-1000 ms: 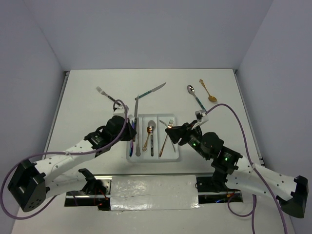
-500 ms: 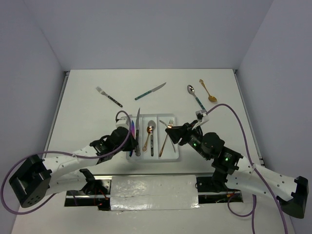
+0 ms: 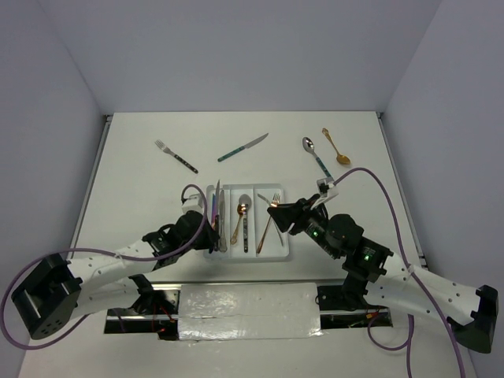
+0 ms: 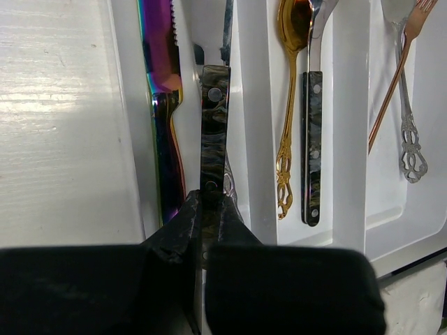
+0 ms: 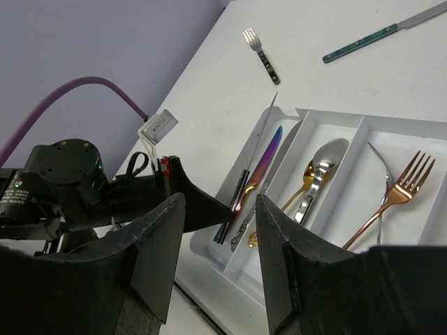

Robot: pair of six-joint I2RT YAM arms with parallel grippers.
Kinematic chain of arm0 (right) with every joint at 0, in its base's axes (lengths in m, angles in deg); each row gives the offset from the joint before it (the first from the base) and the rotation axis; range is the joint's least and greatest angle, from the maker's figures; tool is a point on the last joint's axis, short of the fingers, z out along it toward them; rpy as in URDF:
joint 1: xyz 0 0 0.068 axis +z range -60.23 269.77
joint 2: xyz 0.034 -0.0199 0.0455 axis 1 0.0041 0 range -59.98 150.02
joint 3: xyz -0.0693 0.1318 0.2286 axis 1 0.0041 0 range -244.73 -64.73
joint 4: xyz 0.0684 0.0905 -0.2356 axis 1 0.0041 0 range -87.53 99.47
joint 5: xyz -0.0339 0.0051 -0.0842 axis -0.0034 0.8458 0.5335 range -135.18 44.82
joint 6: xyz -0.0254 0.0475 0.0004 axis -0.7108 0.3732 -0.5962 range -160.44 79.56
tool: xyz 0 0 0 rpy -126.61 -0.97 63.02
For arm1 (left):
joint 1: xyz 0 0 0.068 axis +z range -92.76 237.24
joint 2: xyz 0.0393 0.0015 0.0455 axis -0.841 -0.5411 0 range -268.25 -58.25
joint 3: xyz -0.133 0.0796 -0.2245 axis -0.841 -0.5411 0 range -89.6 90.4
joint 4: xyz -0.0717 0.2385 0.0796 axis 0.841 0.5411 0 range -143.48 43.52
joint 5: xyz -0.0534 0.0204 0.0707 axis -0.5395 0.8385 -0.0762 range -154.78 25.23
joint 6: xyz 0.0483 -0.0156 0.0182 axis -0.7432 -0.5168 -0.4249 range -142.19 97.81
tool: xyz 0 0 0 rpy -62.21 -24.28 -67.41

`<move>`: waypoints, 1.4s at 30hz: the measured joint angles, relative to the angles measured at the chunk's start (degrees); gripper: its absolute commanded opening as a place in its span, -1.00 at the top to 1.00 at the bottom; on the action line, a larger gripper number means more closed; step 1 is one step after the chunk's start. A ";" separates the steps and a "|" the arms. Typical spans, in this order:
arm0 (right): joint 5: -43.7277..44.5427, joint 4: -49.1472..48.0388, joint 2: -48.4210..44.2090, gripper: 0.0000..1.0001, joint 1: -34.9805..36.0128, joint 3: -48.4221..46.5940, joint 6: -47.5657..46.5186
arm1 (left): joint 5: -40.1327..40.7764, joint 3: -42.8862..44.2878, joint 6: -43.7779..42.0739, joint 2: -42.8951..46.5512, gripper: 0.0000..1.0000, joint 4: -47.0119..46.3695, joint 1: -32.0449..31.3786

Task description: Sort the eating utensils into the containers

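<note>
My left gripper (image 3: 211, 235) is shut on the dark marbled handle of a knife (image 4: 214, 118) and holds it lengthwise over the left compartment of the white tray (image 3: 248, 257). That compartment holds an iridescent purple knife (image 4: 160, 98) and a silver knife, mostly hidden under the held one. The middle compartment holds a gold spoon (image 4: 288, 105) and a dark-handled spoon (image 4: 312, 139). The right one holds a copper fork (image 4: 399, 63) and a silver fork (image 4: 409, 143). My right gripper (image 3: 277, 211) is open and empty above the tray's right part; it also shows in the right wrist view (image 5: 220, 251).
Beyond the tray lie a black-handled fork (image 3: 176, 156), a teal-handled knife (image 3: 242, 147), a teal-handled silver spoon (image 3: 315, 156) and a gold spoon (image 3: 336, 146). White walls close in the table at left, right and back.
My left arm has lowered the knife over the left compartment, bringing it a little toward the tray's near side. The right arm has not moved.
</note>
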 measured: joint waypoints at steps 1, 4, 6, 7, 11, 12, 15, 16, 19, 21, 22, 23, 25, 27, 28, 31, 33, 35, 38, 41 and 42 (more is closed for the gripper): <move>-0.02 0.00 0.09 -0.04 0.00 0.00 0.02 | 0.00 -0.22 0.07 0.24 1.00 -0.11 -0.02; -0.02 0.00 0.48 -0.04 0.00 0.00 0.02 | -0.07 -1.33 0.63 1.31 0.96 -0.39 -0.02; -0.02 0.00 0.68 -0.04 0.00 0.00 0.02 | -0.11 -1.97 1.22 1.90 0.69 -0.28 -0.02; -0.02 0.00 0.76 -0.04 0.00 0.00 0.02 | -0.13 -2.14 1.42 2.14 0.54 -0.02 -0.02; 0.00 0.00 0.81 -0.04 0.00 0.00 0.00 | -0.37 -2.14 1.22 2.56 0.13 0.57 -0.02; 0.00 0.00 0.81 -0.04 0.00 0.00 0.00 | -0.44 -2.14 1.20 2.67 0.03 0.57 -0.02; 0.00 0.00 0.81 -0.04 0.00 0.00 -0.15 | -0.90 -1.99 1.09 3.41 -0.13 0.55 -0.15; 0.00 0.00 0.81 -0.04 0.02 0.00 -0.20 | -1.03 -1.81 1.07 3.69 -0.20 0.94 -0.20; 0.02 -0.02 0.96 -0.04 0.00 0.00 -0.39 | -0.92 0.70 -0.07 4.37 -0.28 4.66 -0.26; 0.02 -0.09 1.40 -0.05 0.00 0.00 -0.59 | -0.76 4.90 -1.81 4.42 -0.28 8.59 -0.26; 0.11 -0.09 1.75 -0.06 0.00 -0.02 -0.72 | -0.79 7.48 -2.71 4.42 -0.28 10.19 -0.26; 0.24 -0.09 2.14 -0.08 0.00 -0.02 -1.01 | -0.74 10.34 -3.85 4.39 -0.28 11.50 -0.28; 0.70 -0.07 2.84 -0.11 0.00 -0.02 -1.79 | -1.07 17.40 -7.30 3.76 -0.25 13.73 -0.28; 1.55 -0.07 3.30 -0.11 0.02 -0.02 -3.34 | -2.25 25.18 -11.63 2.19 -0.27 14.23 -0.28; 2.10 -0.09 3.48 -0.11 0.02 -0.07 -4.44 | -3.10 28.46 -13.81 1.18 -0.26 13.62 -0.26; 4.35 -0.04 4.50 -0.12 0.00 -0.52 -7.41 | -8.11 34.38 -17.46 -1.49 -0.28 8.41 -0.26; 7.10 -0.02 6.12 -0.13 0.00 -1.60 -9.03 | -11.13 32.20 -18.23 -1.66 -0.33 2.29 -0.31; 10.64 0.50 9.35 -0.15 -0.61 -4.79 -12.04 | -11.78 27.50 -18.51 -1.29 -0.41 -1.92 -0.44; 12.72 0.44 16.17 -0.17 -5.33 -13.38 -18.56 | -9.33 21.49 -19.87 -1.84 -0.99 -2.86 -0.81; 9.92 0.24 23.61 -0.18 -17.09 -23.47 -22.69 | -8.76 19.06 -20.85 -1.90 -0.99 -4.44 -1.86; 8.46 -0.24 26.12 -0.18 -21.03 -26.36 -23.65 | -9.07 18.18 -21.42 -1.27 -0.99 -5.88 -2.67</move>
